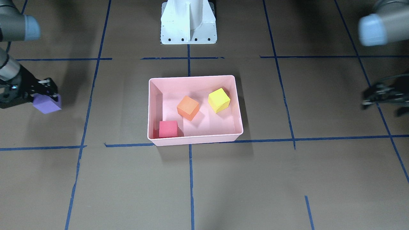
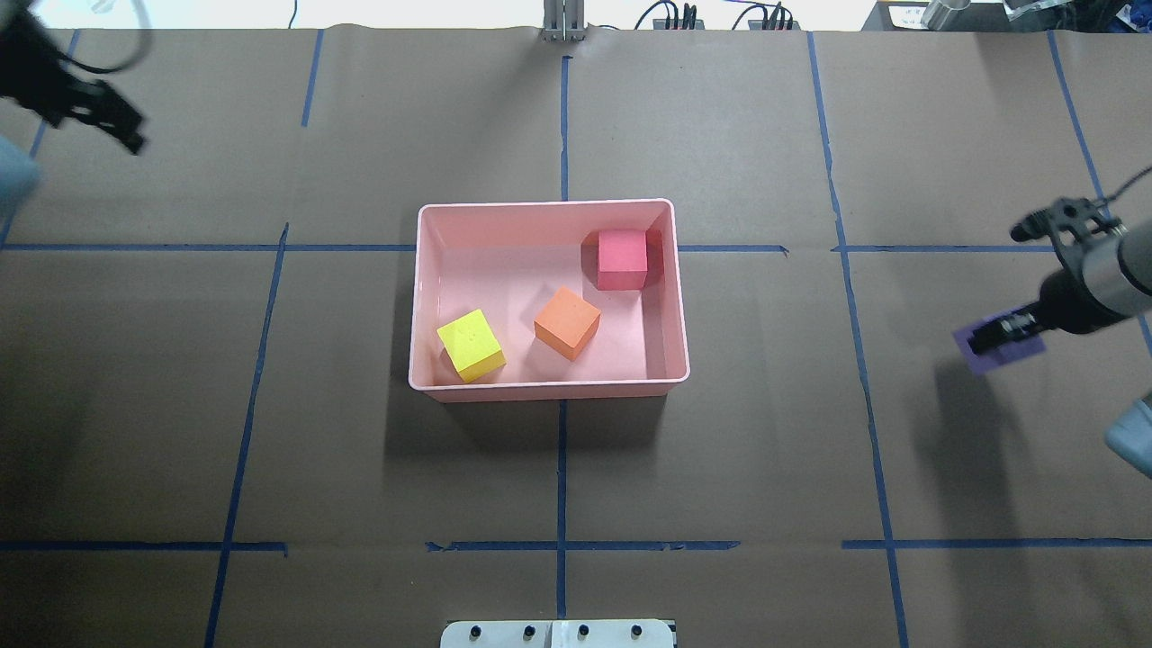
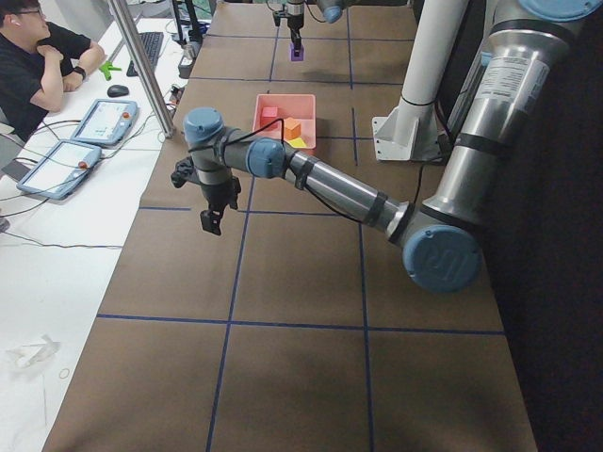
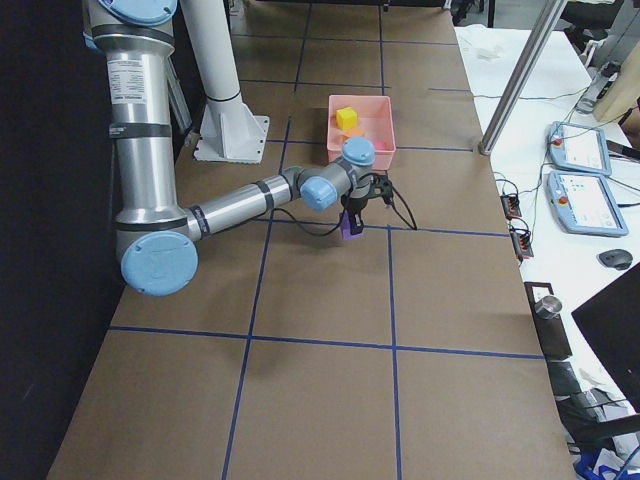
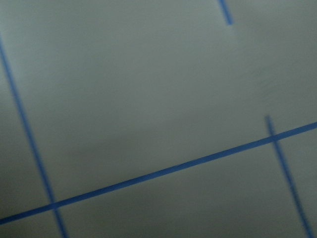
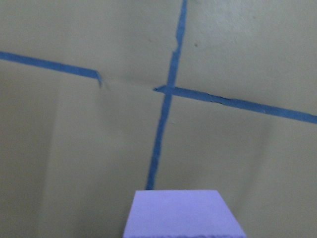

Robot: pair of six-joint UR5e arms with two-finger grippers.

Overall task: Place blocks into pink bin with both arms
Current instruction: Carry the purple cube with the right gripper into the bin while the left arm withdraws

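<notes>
The pink bin (image 1: pixel 191 77) (image 2: pixel 544 204) stands at mid-table. In it lie the red block (image 1: pixel 168 128) (image 2: pixel 623 259), the orange block (image 1: pixel 188 108) (image 2: pixel 567 322) and the yellow-green block (image 1: pixel 219 100) (image 2: pixel 471 345). My right gripper (image 1: pixel 49 92) (image 2: pixel 985 340) is shut on the purple block (image 1: pixel 47 103) (image 2: pixel 999 361) and holds it well above the table, well off to the bin's side. The purple block fills the bottom of the right wrist view (image 6: pixel 183 215). My left gripper (image 1: pixel 366 98) (image 2: pixel 126 130) is open and empty, far from the bin on the other side.
The white pedestal base (image 1: pixel 188 22) stands behind the bin. Blue tape lines (image 2: pixel 562 468) grid the brown table cover. In the exterior left view an operator (image 3: pixel 38 66) sits at a side desk with tablets (image 3: pixel 104 122).
</notes>
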